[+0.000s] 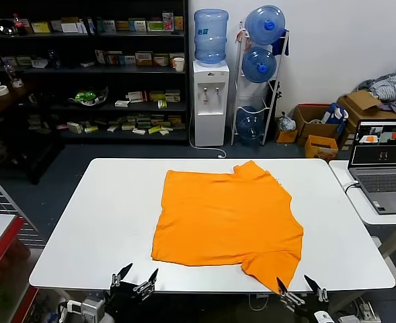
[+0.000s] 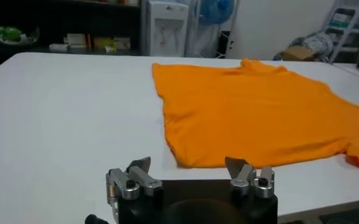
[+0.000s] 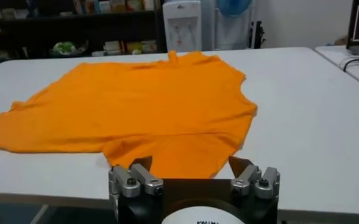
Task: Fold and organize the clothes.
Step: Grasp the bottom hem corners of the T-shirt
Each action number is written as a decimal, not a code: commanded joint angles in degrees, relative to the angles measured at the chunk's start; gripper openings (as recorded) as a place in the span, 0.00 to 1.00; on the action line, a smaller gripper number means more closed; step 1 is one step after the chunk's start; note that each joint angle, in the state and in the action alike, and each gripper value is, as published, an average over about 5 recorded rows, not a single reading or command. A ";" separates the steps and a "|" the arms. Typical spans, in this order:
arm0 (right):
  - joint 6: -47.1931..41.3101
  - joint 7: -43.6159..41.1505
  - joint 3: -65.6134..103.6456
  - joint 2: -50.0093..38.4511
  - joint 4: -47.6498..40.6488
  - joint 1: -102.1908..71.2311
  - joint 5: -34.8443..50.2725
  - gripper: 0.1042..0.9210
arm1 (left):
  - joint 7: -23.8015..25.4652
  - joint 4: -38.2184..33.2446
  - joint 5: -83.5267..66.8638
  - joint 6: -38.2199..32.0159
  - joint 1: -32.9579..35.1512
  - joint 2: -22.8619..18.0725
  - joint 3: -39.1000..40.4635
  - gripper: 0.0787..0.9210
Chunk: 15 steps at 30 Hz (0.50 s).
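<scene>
You have the orange T-shirt (image 1: 228, 219) spread flat on the white surface (image 1: 97, 222), lying crosswise to the robot, with its neckline at the right end of the cloth and one sleeve draped toward the near edge on the robot's right. The garment sits slightly right of centre, leaving bare surface on the left. The left hand (image 1: 135, 279) waits just off the near edge of the surface, fingers spread wide and holding nothing; it stands close to the near left corner of the shirt. The right hand (image 1: 302, 288) likewise waits off the near edge, fingers wide and empty, directly beside the near sleeve. This placement appears deliberate: each hand faces one near end of the cloth, so both can reach in and pinch an edge together. No fold is yet made, so you should judge the task at its start. Expect the soft fabric to sag and wrinkle when lifted; grip it close to the edge.
</scene>
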 commanded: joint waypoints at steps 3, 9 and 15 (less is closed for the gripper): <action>-2.89 3.11 -1.05 0.01 -2.17 5.33 2.05 0.88 | 0.48 6.99 -2.65 1.08 -8.70 0.53 2.42 0.88; -3.80 3.87 -2.80 0.56 -4.30 7.02 2.33 0.88 | -0.03 10.52 -3.23 1.54 -13.68 -0.27 4.88 0.88; -4.75 4.41 -4.31 0.68 -5.35 7.67 1.72 0.88 | -0.97 12.56 -3.22 1.88 -16.86 -1.62 6.90 0.88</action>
